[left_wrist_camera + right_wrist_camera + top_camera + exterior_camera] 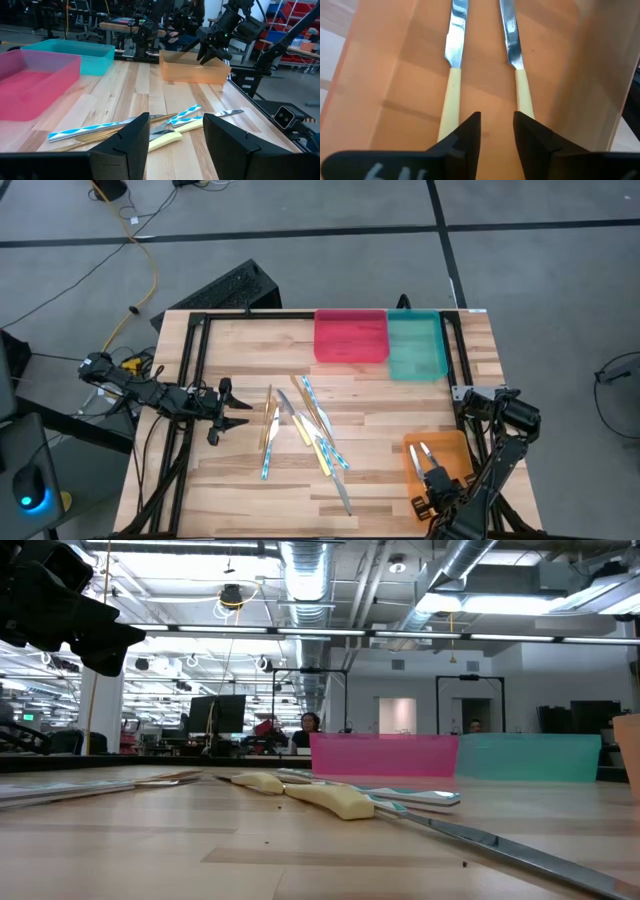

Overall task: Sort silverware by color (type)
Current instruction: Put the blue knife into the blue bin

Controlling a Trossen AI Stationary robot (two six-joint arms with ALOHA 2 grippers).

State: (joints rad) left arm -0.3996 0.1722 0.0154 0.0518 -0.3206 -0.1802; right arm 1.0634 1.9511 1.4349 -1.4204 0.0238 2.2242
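The loose silverware (300,430) lies in a heap on the table's middle: yellow-handled knives (165,141), light-blue-striped pieces (95,131) and thin gold-coloured pieces. Two more yellow-handled knives (451,95) lie side by side on the floor of the orange tray (440,460). My left gripper (235,408) hovers open just left of the heap, pointing at it, and holds nothing. My right gripper (430,475) hangs open over the orange tray, its fingers (470,127) above the gap between the two knife handles, holding nothing.
A red tray (350,337) and a teal tray (415,345) stand side by side at the table's far edge. A black frame (195,320) runs along the table's sides. Bare wood lies between the heap and the trays.
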